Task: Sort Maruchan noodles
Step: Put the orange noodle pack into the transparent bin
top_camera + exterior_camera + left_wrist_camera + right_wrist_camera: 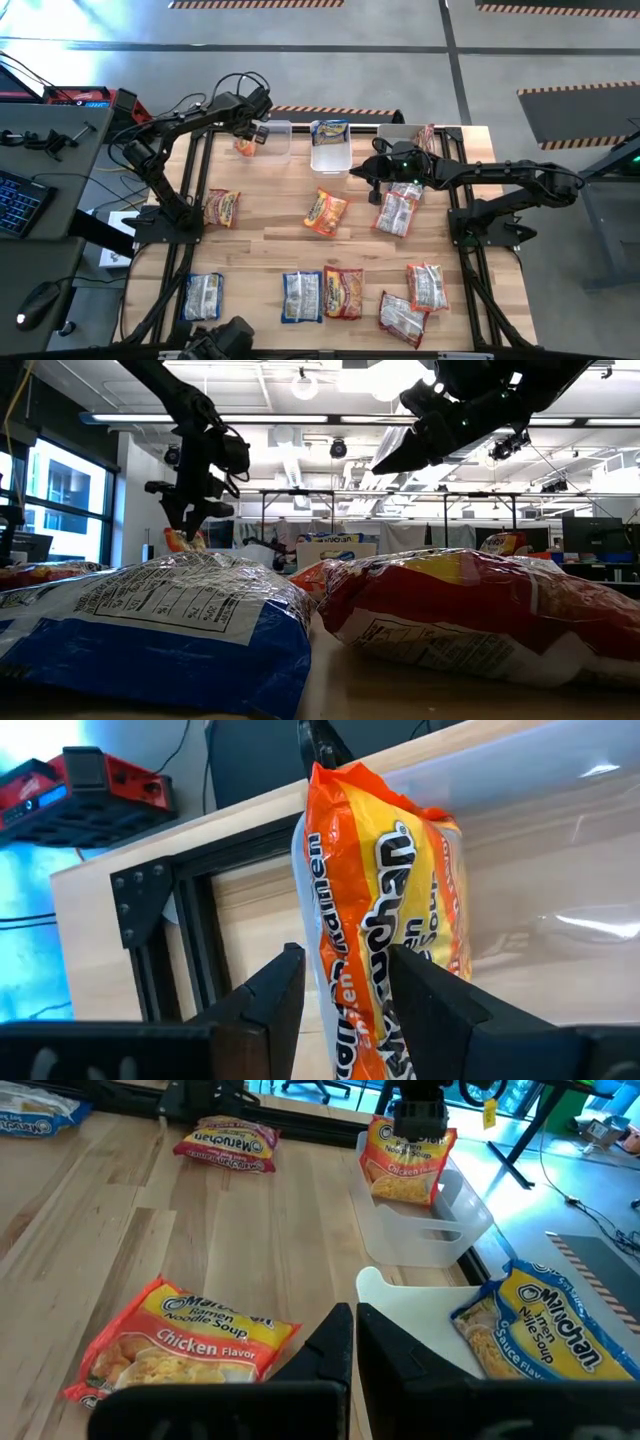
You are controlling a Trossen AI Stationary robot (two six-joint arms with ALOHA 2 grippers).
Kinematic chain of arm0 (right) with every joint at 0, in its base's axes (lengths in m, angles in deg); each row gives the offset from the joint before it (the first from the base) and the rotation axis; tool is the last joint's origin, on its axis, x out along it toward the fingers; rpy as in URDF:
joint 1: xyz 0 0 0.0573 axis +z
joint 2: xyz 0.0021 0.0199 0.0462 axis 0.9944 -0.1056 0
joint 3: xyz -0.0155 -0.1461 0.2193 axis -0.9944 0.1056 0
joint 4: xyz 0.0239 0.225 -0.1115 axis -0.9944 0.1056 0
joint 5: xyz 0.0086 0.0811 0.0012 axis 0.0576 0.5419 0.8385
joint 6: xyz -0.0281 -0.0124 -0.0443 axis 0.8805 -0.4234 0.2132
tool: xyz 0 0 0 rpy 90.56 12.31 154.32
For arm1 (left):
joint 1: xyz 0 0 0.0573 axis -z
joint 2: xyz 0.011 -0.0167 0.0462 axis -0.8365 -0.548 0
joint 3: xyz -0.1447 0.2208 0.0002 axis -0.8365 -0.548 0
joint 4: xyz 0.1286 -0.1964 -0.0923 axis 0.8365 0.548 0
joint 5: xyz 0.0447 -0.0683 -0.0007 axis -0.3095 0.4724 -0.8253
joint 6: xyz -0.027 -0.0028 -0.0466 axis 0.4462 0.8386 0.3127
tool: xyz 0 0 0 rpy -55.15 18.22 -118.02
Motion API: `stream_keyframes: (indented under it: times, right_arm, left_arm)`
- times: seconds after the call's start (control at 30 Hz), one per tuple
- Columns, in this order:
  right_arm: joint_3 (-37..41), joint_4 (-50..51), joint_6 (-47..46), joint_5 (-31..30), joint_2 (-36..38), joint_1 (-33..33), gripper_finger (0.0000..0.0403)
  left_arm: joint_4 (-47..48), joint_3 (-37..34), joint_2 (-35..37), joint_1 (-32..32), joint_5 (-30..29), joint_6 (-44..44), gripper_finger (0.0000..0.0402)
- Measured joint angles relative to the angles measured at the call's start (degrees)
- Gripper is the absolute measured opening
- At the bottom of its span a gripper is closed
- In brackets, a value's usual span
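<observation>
My left gripper [250, 135] is at the table's far left, over the left end of a clear bin [275, 140], part open at an orange Maruchan packet [385, 870]. My right gripper [358, 172] is shut and empty, in the air by the near right corner of the middle bin [330, 158], which holds a blue-and-yellow packet [525, 1330]. The right bin [405, 130] holds a pink packet [426, 135]. Orange packets [222, 208] [325, 212] [343, 292], blue ones [203, 297] [301, 296] and pink ones [398, 210] [427, 287] [403, 315] lie flat on the table. My left gripper has its two fingers [285, 990] apart at the orange packet's upper end [360, 1020]. The fingers come from above, pointing down. The packet is upright below them at the bin's left end [410, 1165]; whether its lower end touches the bin floor, I cannot tell.
The three clear bins stand in a row along the far edge. A black frame post [150, 920] stands at the table's far left corner. Bare wood [270, 240] lies between the middle and near rows of packets.
</observation>
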Motion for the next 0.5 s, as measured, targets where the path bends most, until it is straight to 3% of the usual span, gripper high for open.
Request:
stream_keyframes:
  times: [0.5]
  right_arm:
    - [0.00, 0.41, 0.19, 0.00, -0.02, -0.02, 0.0000]
  left_arm:
    - [0.09, 0.00, 0.07, 0.00, -1.31, -2.32, 0.0136]
